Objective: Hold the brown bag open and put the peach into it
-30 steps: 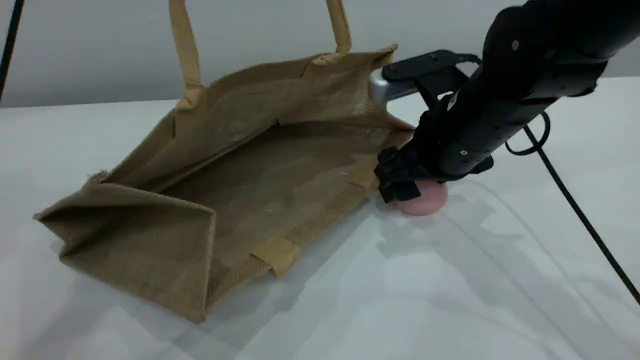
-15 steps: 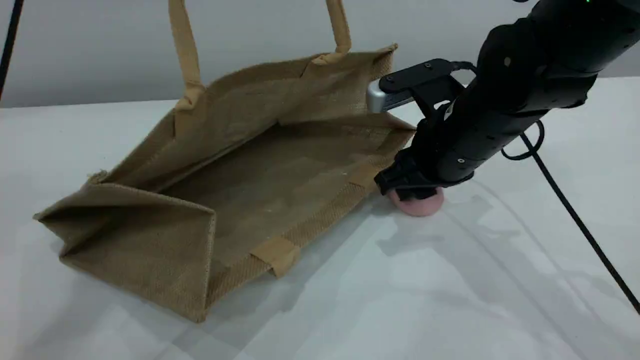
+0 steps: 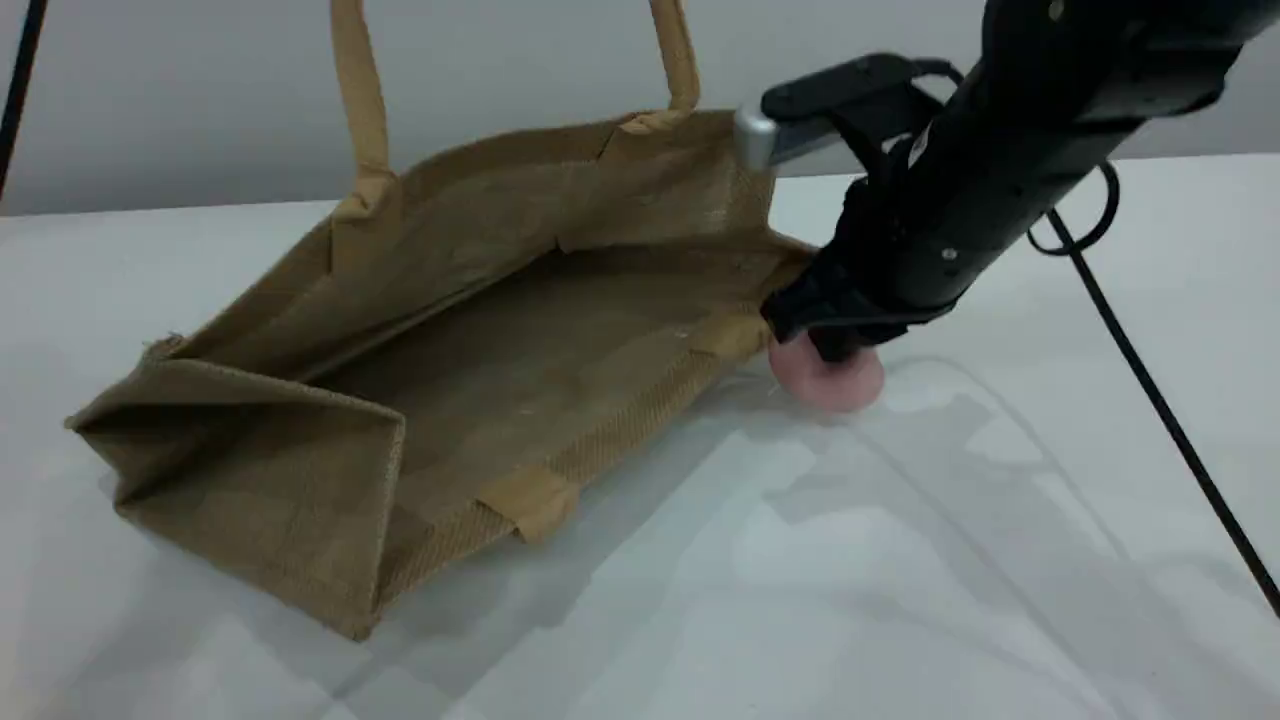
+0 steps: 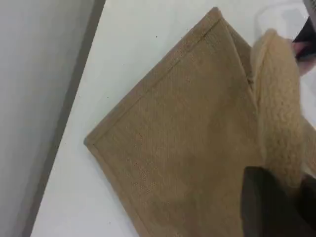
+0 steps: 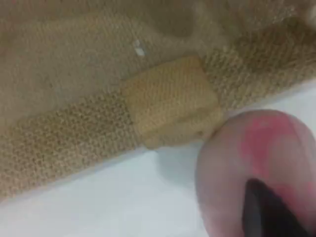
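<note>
At the right centre of the scene view, the right gripper (image 3: 835, 345) is clamped on the peach (image 3: 828, 381), just beside the brown bag (image 3: 480, 340) lying open on the white worktop (image 3: 900, 560). The left gripper (image 4: 276, 202) (only its tip shows) is closed on the bag's upper loop handle (image 4: 279, 118).

- Brown bag (image 4: 182, 143): a woven tan panel fills most of the view, set diagonally, with a stitched trimmed edge along its upper left side.
- Corners: one points to the top, one to the left.
- Handle (image 4: 277, 103): a lighter tan rolled loop runs down the right side, in front of the panel.
- Left gripper (image 4: 274, 205): a dark, blurred fingertip at the bottom right, touching the lower end of the handle.
- Table (image 4: 123, 54): white surface beyond the bag.
- Wall (image 4: 34, 89): grey, at the left.
</note>
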{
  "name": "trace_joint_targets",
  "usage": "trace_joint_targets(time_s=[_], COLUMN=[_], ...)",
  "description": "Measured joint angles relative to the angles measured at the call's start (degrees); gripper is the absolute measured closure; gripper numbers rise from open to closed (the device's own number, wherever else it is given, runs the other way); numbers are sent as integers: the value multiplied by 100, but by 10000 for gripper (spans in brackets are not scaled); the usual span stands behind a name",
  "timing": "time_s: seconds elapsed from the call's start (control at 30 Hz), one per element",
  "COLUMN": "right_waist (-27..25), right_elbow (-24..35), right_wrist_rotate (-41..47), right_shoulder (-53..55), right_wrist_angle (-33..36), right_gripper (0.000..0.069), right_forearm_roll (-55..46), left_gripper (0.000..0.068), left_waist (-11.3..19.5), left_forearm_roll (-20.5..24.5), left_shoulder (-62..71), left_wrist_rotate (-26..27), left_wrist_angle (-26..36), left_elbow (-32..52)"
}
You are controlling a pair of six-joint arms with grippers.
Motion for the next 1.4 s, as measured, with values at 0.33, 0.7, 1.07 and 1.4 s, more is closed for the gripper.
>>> trace_joint_targets(time_s=[0.33, 0.7, 1.07, 1.4], right_waist=[7, 570, 1531, 1549], right_elbow=[498, 1371, 1375, 1359], right_wrist_rotate=[173, 250, 250, 144], right_shoulder=[-540, -1416, -1414, -1194], right_wrist_angle=[142, -616, -1441, -2289], right_gripper=[672, 672, 672, 671], right_forearm_roll=[0, 41, 36, 6], left_gripper=[589, 589, 589, 589], left_waist=[0, -5, -170, -400], left_forearm_roll=[11, -129, -490, -482], left_shoulder=[0, -7, -13, -22], left_wrist_rotate=[0, 0, 73, 77], left_wrist_angle=[0, 0, -2, 0], left_elbow=[0, 0, 0, 0])
